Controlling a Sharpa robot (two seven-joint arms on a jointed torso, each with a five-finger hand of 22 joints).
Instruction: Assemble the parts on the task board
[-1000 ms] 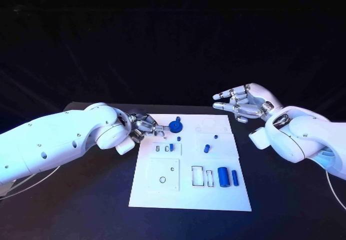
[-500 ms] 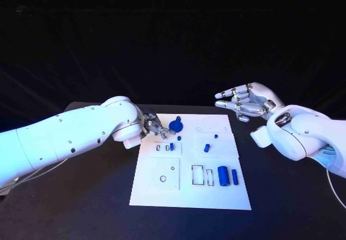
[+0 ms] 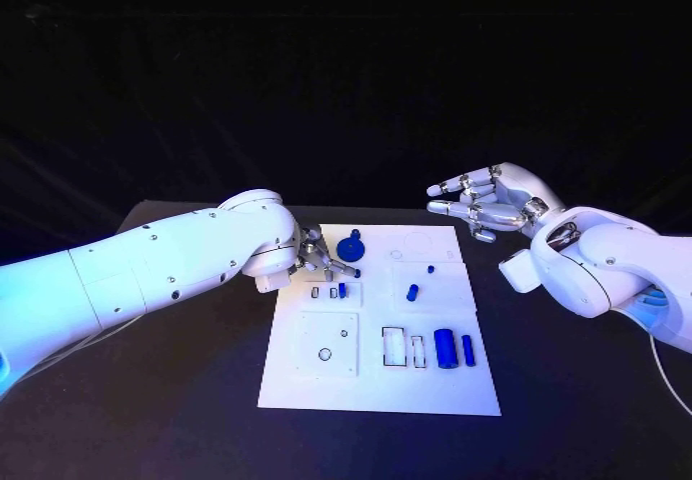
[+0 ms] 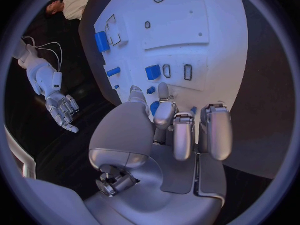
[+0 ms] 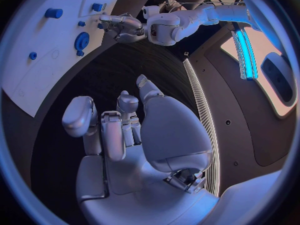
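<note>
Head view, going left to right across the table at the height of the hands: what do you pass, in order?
Left robot hand → blue gear-like part on the task board → small blue peg → right robot hand, raised off the board's right edge.

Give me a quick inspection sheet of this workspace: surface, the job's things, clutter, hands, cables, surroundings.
Surface: black table, bare around the board.
Job's things: white task board lies mid-table; a blue gear-like part sits near its far left corner; small blue parts are mid-board; two larger blue parts lie side by side on its right.
Clutter: nothing seen.
Hands: left hand is over the board's far left, fingers curled by the gear-like part; whether it holds anything cannot be told. Right hand is raised off the board's far right corner, holding nothing, fingers apart.
Cables: a pale cable runs beside the right arm.
Surroundings: dark backdrop.
</note>
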